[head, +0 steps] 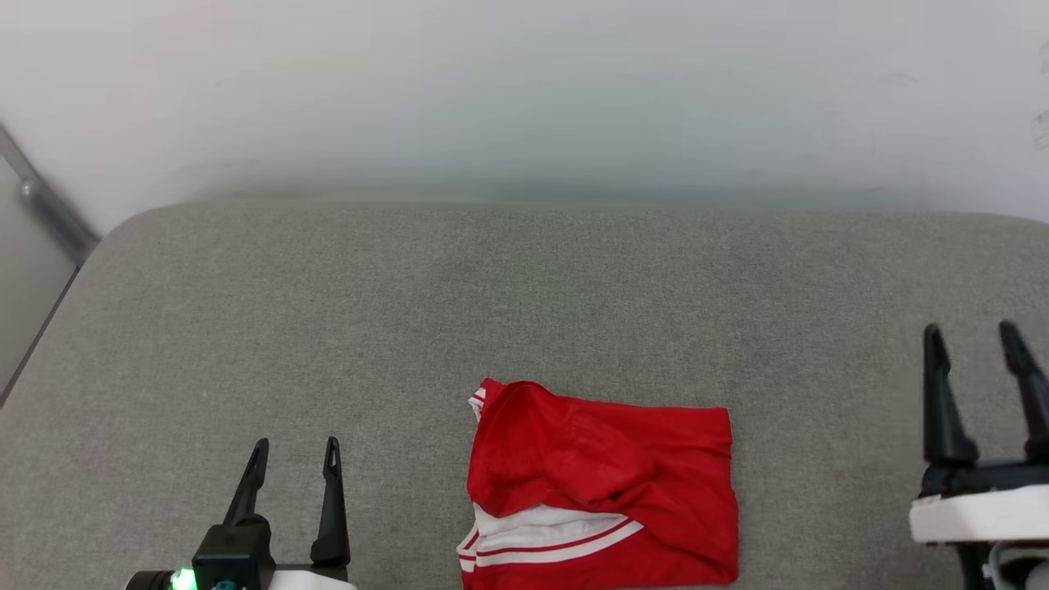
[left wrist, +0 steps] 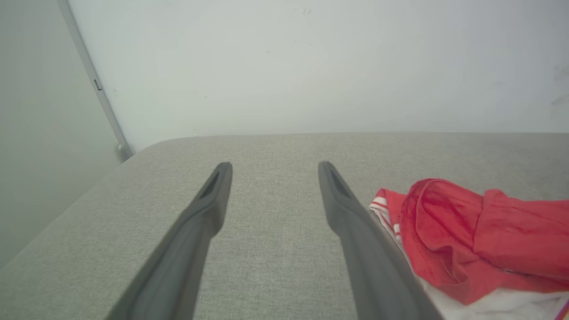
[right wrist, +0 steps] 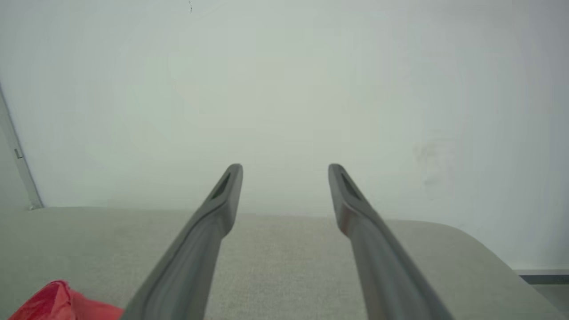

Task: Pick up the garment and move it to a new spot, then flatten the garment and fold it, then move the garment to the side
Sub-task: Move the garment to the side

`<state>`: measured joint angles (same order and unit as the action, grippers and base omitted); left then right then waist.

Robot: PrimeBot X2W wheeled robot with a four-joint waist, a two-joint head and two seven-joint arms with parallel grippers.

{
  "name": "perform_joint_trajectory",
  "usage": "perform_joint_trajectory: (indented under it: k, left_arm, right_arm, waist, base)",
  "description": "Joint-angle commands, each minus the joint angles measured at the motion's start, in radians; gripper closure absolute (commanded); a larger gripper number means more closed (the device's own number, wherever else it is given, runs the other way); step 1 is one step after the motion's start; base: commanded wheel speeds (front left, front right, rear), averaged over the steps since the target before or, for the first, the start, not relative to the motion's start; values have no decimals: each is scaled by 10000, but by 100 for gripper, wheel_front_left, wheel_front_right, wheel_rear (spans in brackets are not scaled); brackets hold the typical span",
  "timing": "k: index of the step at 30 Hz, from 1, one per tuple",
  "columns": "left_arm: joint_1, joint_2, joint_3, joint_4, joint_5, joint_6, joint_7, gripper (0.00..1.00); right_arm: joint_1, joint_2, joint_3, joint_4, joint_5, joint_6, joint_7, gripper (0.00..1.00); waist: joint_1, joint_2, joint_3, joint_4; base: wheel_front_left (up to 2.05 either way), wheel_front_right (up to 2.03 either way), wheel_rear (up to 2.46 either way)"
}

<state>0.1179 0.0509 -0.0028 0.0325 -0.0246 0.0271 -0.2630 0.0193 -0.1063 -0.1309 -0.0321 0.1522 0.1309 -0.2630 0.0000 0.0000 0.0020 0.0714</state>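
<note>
Head camera is looking down on the bench (head: 328, 328); wrist cameras, low, are facing the wall (left wrist: 311, 66) (garment (head: 602, 475) shared).

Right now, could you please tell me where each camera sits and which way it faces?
Head view: on the head, looking forward and down at the red jersey on the grey cushion; left claw lower left, right claw at right, both open.
Left wrist view: on the left wrist, along its fingers over the cushion toward the wall; jersey at right.
Right wrist view: on the right wrist, along its fingers toward the wall; jersey corner lower left.
Shared: all three show jersey, cushion and wall.
</note>
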Motion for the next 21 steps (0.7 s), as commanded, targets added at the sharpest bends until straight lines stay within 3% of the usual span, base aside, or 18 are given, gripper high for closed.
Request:
perform_joint_trajectory:
  k: [1, 5, 9, 15, 17, 18, 21]
  left_arm:
    - [-28, -10, -41, -26, -24, 16, -22, 0]
    - [-111, -10, -84, 22, -44, 29, -22, 0]
    - [-203, -9, -111, 44, -95, 47, -22, 0]
    - [-405, -10, -220, 69, -131, 40, -22, 0]
    - [-505, -12, -269, 68, -154, 51, -22, 0]
    - [-505, -12, -269, 68, -154, 51, -22, 0]
    - [-650, -9, -355, 66, -205, 55, -22, 0]
  right_arm:
    - [-480, -293, -105, -145, 88, -4, -17, 0]
    - [-1597, -1264, 297, -238, 279, -4, 682, 0]
    - [-2583, -2466, 1436, -192, 1055, -4, 2675, 0]
    - [-3526, -4031, 3292, 146, 3928, -4, 6968, 0]
    - [-3563, -4346, 3676, 301, 4981, -4, 8299, 0]
    - [-3563, -4346, 3676, 301, 4981, -4, 8299, 0]
    - [-3438, -4504, 3874, 610, 6519, -4, 9956, 0]
  waist:
    - [0, 0, 11, 15]
    - [0, 0, 83, 46]
    - [0, 0, 194, 72]
    - [0, 0, 485, 152]
    - [0, 0, 618, 196]
    - [0, 0, 618, 196]
    - [0, 0, 848, 288]
  base:
    - [0, 0, 0]
    - [0, 0, 0]
    - [0, 0, 0]
    - [0, 0, 0]
    - [0, 0, 0]
    - [0, 0, 0]
    - [0, 0, 0]
